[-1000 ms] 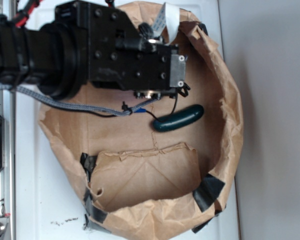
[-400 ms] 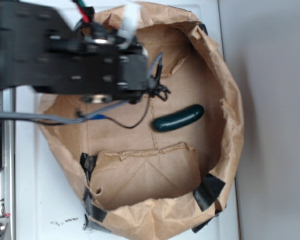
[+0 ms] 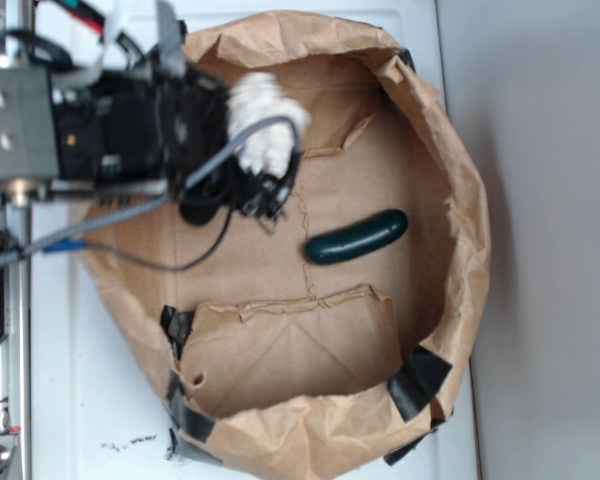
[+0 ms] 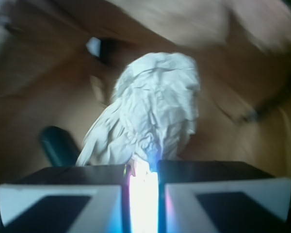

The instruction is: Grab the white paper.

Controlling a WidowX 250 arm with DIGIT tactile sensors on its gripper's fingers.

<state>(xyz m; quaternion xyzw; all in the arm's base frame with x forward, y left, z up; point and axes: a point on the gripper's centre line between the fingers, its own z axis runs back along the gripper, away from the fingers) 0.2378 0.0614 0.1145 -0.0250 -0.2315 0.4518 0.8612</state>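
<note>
The white paper point(image 3: 263, 120) point(image 4: 153, 109) is a crumpled off-white wad, pinched at one end by my gripper point(image 3: 242, 165) point(image 4: 143, 167). In the exterior view it hangs at the upper left of the brown paper bag point(image 3: 450, 200), over the bag's floor. The wrist view shows the two black fingers point(image 4: 82, 174) drawn close together with a thin strip of the wad between them. The rest of the wad sticks out beyond the fingertips. A dark green cucumber point(image 3: 356, 238) point(image 4: 58, 144) lies on the bag's floor, to the right and below the gripper.
The bag's crumpled walls ring the workspace, patched with black tape point(image 3: 417, 383) at the lower edge. A folded paper flap point(image 3: 290, 350) covers the lower floor. The arm's grey and black cables point(image 3: 170, 225) hang over the left rim. A metal rail point(image 3: 0, 380) runs down the far left.
The arm has drawn back to the left and risen. The white paper, hidden under the gripper before, now shows held in the fingers. The cucumber has not moved.
</note>
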